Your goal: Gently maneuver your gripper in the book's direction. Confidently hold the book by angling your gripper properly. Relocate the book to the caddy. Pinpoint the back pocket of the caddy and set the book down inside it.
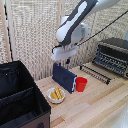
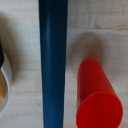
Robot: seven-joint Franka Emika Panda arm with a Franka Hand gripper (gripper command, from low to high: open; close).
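Book (image 1: 64, 78), dark navy and rectangular, stands on edge on the light wooden table (image 1: 95, 102) in the exterior view, near the table's middle. Directly above its upper edge hangs the gripper (image 1: 63, 61), the white hand of the thick white arm (image 1: 75, 25); the dark fingers point down toward the book, but whether they touch it, or how far the jaws are parted, cannot be told at this size. A red cup (image 1: 81, 84) stands just beside the book on the exterior view's right. A small white bowl (image 1: 56, 94) holding something yellow sits in front of the book, toward the caddy (image 1: 20, 97). This large black fabric box fills the exterior view's lower left, with an inner divider crossing it; the back pocket (image 1: 11, 77) is the compartment behind that divider. A black-and-silver toaster oven (image 1: 113, 55) stands at the far right.

Wrist view: the book's (image 2: 53, 62) upper edge runs through the picture as a dark blue band. The red cup (image 2: 97, 95) lies close on one side, the white bowl's rim (image 2: 7, 80) on the other. One dark fingertip just appears at the left edge.
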